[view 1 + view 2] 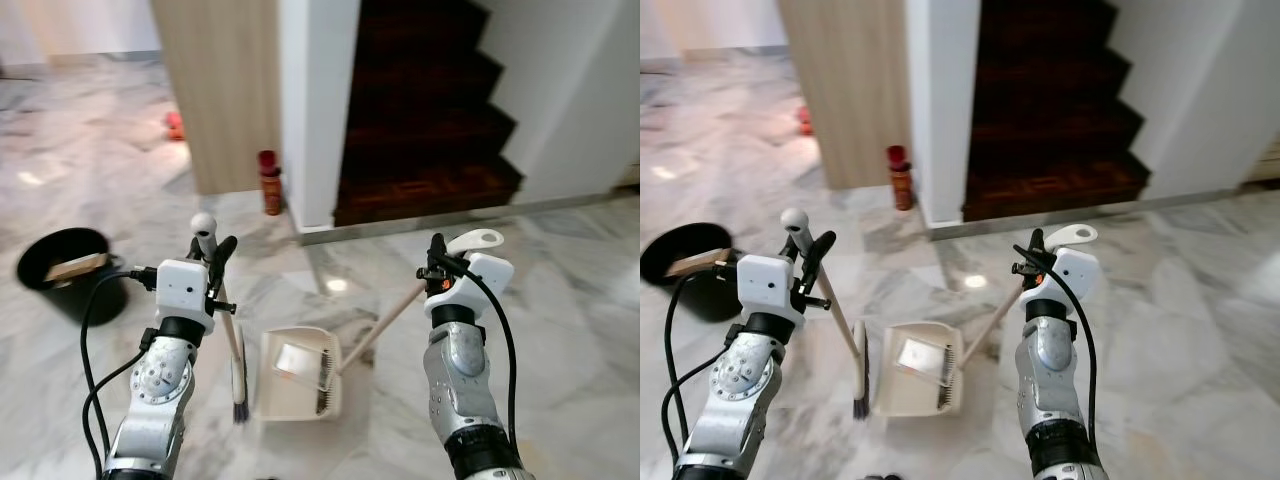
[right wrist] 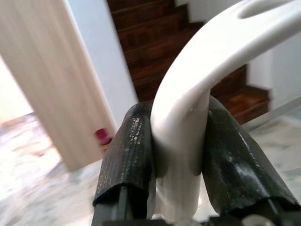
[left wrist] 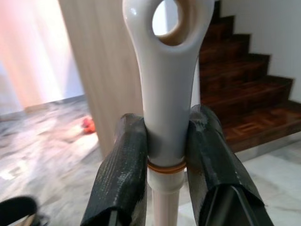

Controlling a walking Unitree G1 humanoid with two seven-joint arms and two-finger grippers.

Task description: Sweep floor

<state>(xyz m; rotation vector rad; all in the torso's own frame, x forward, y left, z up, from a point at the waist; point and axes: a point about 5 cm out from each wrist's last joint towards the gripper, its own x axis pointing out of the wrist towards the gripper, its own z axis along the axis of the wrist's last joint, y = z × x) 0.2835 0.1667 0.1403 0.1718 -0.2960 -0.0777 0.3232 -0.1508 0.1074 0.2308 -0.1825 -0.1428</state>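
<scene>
Marble floor, lower centre: left gripper [image 1: 213, 262] pinches the broom [image 1: 236, 352] handle top, right gripper [image 1: 436, 262] pinches the dustpan [image 1: 298, 373] handle; both look light, stiff, best held high.
</scene>
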